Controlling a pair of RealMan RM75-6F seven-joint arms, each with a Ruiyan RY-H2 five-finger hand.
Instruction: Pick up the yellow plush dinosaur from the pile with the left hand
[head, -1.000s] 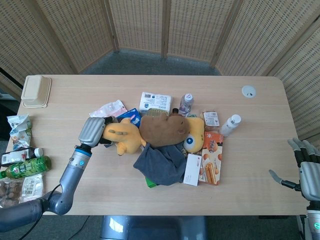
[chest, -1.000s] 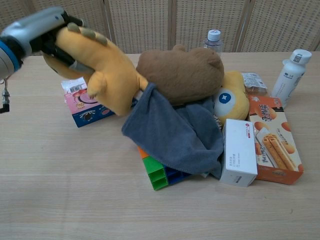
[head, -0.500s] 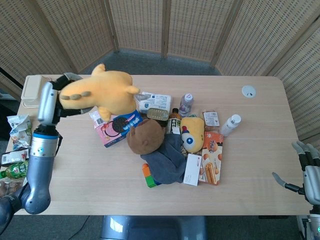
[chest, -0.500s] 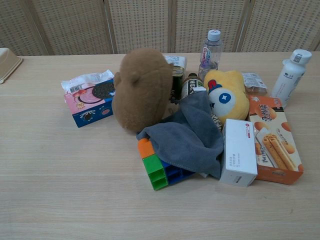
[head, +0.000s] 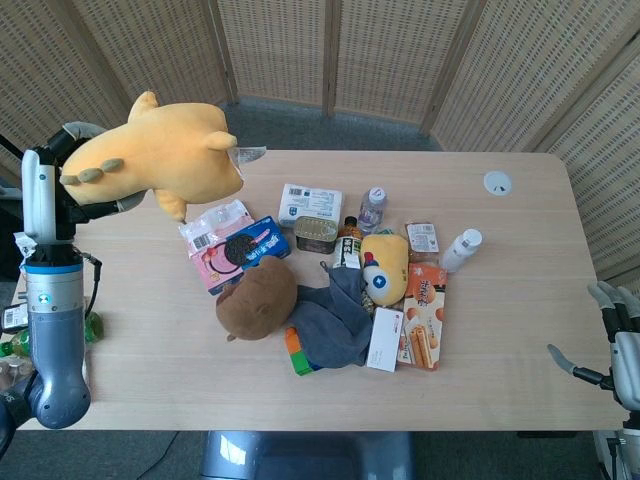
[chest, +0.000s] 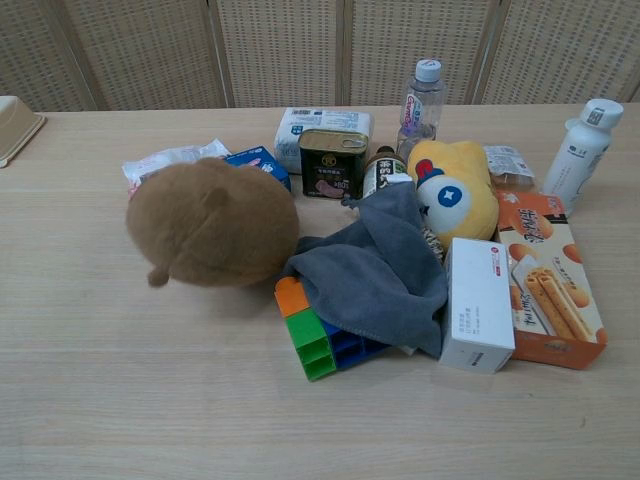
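High above the table's left end, my left hand grips the yellow plush dinosaur, seen only in the head view. The dinosaur hangs clear of the pile, its body stretched toward the right. The pile it came from lies at mid-table: a brown plush, a grey cloth and a small yellow plush with a blue eye. My right hand hangs with its fingers apart, holding nothing, beyond the table's right front corner.
Around the pile are a cookie box, a can, three bottles, a white box, an orange biscuit box and colored blocks. Drinks and snacks crowd the left edge; a beige container sits far left.
My left hand has lifted the yellow dinosaur off the pile and carried it up and to the left. The brown plush has rolled off toward the left front.
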